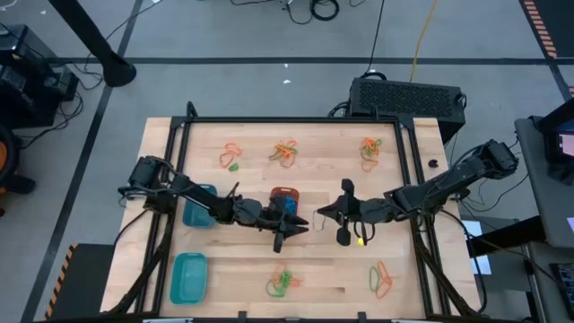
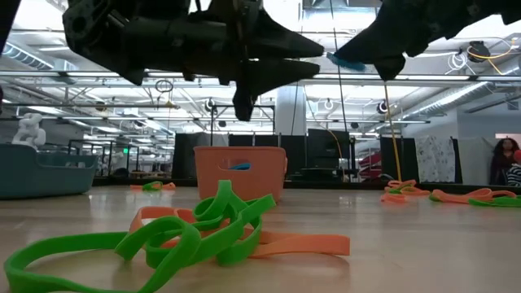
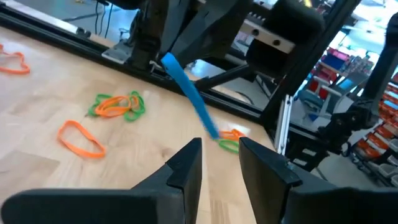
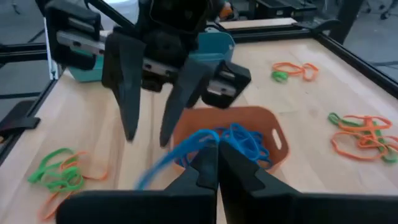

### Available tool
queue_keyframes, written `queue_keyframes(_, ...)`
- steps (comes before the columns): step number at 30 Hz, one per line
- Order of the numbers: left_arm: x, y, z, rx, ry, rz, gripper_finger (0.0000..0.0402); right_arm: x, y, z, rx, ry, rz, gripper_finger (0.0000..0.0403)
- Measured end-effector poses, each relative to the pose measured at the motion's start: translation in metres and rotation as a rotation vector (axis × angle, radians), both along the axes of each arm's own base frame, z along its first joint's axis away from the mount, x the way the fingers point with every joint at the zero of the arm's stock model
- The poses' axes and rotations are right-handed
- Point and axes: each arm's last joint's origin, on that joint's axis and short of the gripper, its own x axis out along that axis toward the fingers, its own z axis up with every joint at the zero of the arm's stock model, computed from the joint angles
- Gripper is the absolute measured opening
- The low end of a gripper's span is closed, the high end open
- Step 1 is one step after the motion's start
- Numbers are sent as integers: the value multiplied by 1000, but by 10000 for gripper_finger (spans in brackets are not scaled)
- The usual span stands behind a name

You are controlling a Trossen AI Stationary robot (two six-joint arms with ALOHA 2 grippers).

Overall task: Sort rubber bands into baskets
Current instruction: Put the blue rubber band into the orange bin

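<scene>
Low view: nearest is a tangle of green and orange rubber bands [image 2: 195, 236], limp loops, light and floppy, likely to snag neighbours; best pinched on a single strand. Behind it the orange basket [image 2: 240, 171], with blue bands inside. Right gripper [image 4: 214, 163] is clamped on a blue band [image 4: 186, 149], which stretches off toward the basket side. Left gripper [image 4: 152, 93] hangs fingers-sideways just beside the basket, jaws part open, empty. Both arms reach in to mid-table. Teal basket [image 1: 189, 276] near left.
</scene>
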Motion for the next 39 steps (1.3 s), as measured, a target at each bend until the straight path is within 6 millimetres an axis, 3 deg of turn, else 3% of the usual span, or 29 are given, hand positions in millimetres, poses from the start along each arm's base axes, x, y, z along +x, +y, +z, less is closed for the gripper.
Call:
queue_keyframes(9, 8, 6, -11, 8, 29, 24, 113, 8, 3, -11, -9, 23, 14, 0)
queue_keyframes(39, 9, 7, -6, -59, -15, 10, 113, 9, 2, -9, -23, -9, -42, 0)
